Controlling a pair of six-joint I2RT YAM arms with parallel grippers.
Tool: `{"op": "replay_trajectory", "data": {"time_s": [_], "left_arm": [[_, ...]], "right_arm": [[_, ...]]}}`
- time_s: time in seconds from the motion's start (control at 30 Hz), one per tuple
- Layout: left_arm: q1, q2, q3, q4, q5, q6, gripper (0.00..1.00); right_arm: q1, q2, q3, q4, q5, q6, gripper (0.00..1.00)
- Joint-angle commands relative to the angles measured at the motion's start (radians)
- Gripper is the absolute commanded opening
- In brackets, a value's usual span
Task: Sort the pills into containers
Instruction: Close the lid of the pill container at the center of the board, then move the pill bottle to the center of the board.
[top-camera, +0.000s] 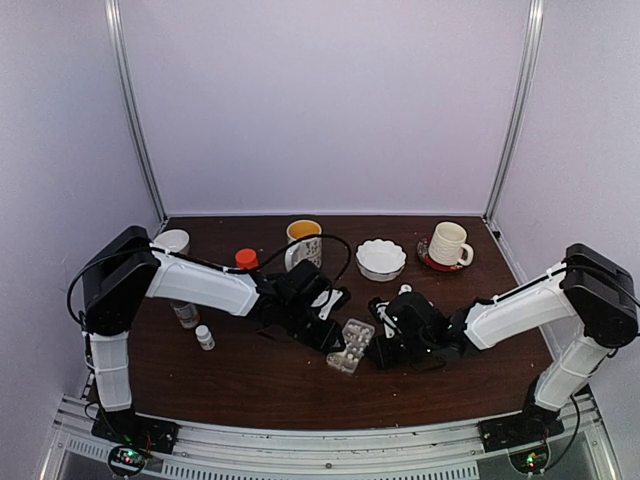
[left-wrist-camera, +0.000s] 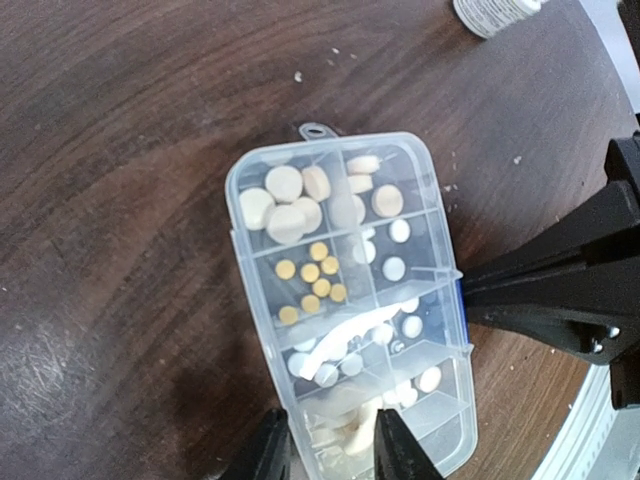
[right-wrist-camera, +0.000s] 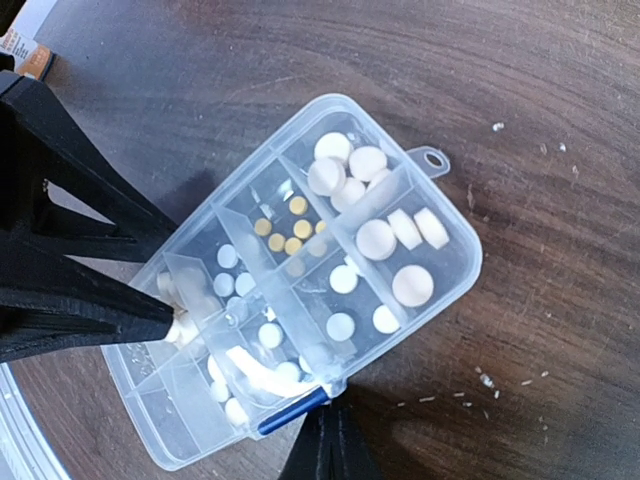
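On the dark wooden worktop (top-camera: 250, 390), the clear organizer box (top-camera: 350, 346) lies a little toward 6 o'clock from the middle, between the two arms. Its compartments (left-wrist-camera: 312, 262) already hold pills (left-wrist-camera: 285, 200). In the left wrist view, large cream discs fill the two cells at the box's 12 o'clock end. Small yellow ones sit in the next cell on the 9 o'clock side, and small white ones lie in the cells toward 3 o'clock and 6 o'clock. The left end effector (left-wrist-camera: 330, 442) reaches the box from its 10 o'clock side in the overhead view. Its jaws stand at a narrow gap, one finger (left-wrist-camera: 268, 450) just outside the box's corner and the other over an end cell. A cream piece lies between them, but I cannot tell whether it is pinched. The right end effector (right-wrist-camera: 326, 420) comes in from 3 o'clock with its jaws fully together, its tip touching the box's long edge at a small blue clasp (right-wrist-camera: 293, 410). Toward 12 o'clock on the worktop stand a yellow mug (top-camera: 303, 240), a white bowl (top-camera: 381, 258) and a cream mug (top-camera: 448, 243) on a red saucer (top-camera: 428, 257). An orange-capped bottle (top-camera: 246, 258) and a small white bottle (top-camera: 205, 337) stand off toward 9 o'clock.
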Motion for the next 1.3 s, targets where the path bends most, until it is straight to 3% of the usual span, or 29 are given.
{"op": "replay_trajectory", "data": {"time_s": [0.0,0.27,0.43,0.7,0.87,1.07,1.2,1.27], "left_arm": [[-0.001,0.043,-0.012,0.066,0.061,-0.022,0.3],[-0.001,0.062,-0.017,0.124,0.145,-0.04,0.29],[-0.001,0.058,-0.017,0.113,0.117,-0.048,0.29],[0.013,-0.065,-0.054,0.053,-0.112,-0.044,0.44],[0.022,-0.204,-0.057,-0.018,-0.285,-0.015,0.48],[0.04,-0.408,-0.08,-0.15,-0.49,0.034,0.55],[0.074,-0.558,-0.168,-0.2,-0.584,0.025,0.6],[0.093,-0.64,-0.226,-0.251,-0.64,-0.004,0.68]], "right_arm": [[0.004,0.054,0.004,0.063,-0.022,0.025,0.0],[0.004,0.081,-0.016,0.165,-0.06,0.073,0.0],[-0.001,0.068,-0.025,0.16,0.009,0.092,0.0],[-0.003,-0.099,-0.092,0.109,0.172,0.041,0.0],[-0.003,-0.265,-0.157,0.111,0.249,-0.025,0.0],[-0.006,-0.534,-0.216,0.062,0.367,-0.15,0.14],[-0.023,-0.712,-0.245,-0.004,0.488,-0.208,0.44],[-0.044,-0.79,-0.258,-0.042,0.536,-0.22,0.6]]}}
